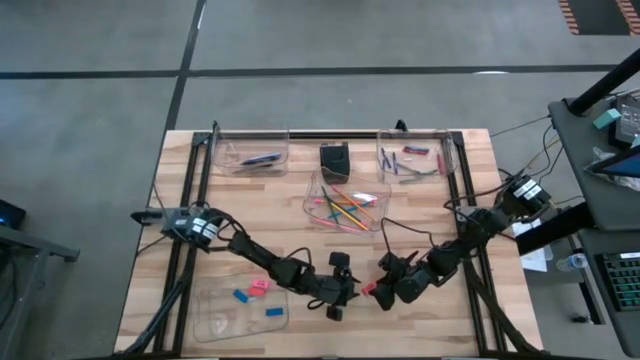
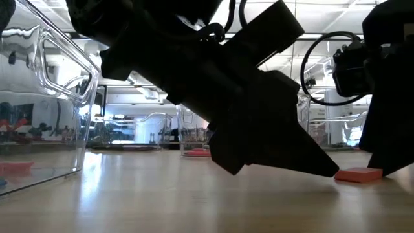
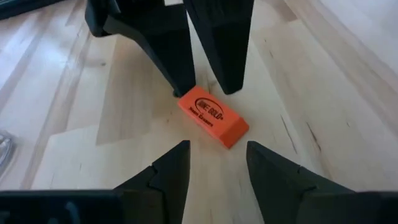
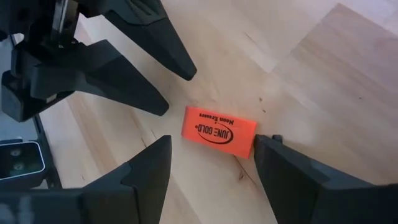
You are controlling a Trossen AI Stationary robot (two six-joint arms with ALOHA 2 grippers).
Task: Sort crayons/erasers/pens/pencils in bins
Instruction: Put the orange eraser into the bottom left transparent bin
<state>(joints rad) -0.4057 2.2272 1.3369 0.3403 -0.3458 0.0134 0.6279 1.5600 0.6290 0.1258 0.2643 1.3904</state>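
Low view: left arm's dark bulk blocks much of the background; orange eraser [image 2: 359,175] only partly seen beside it. Near bin [image 2: 61,97] cut off at frame edge. From overhead, far bins' [image 1: 414,157] small sticks unidentifiable.

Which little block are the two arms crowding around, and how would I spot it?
Find the near edge of the wooden table, where the left pincer and right pincer face each other. Between them, flat on bare wood, lies an orange-red eraser with dark printed lettering. Unlike the other erasers, it lies outside the clear bin.
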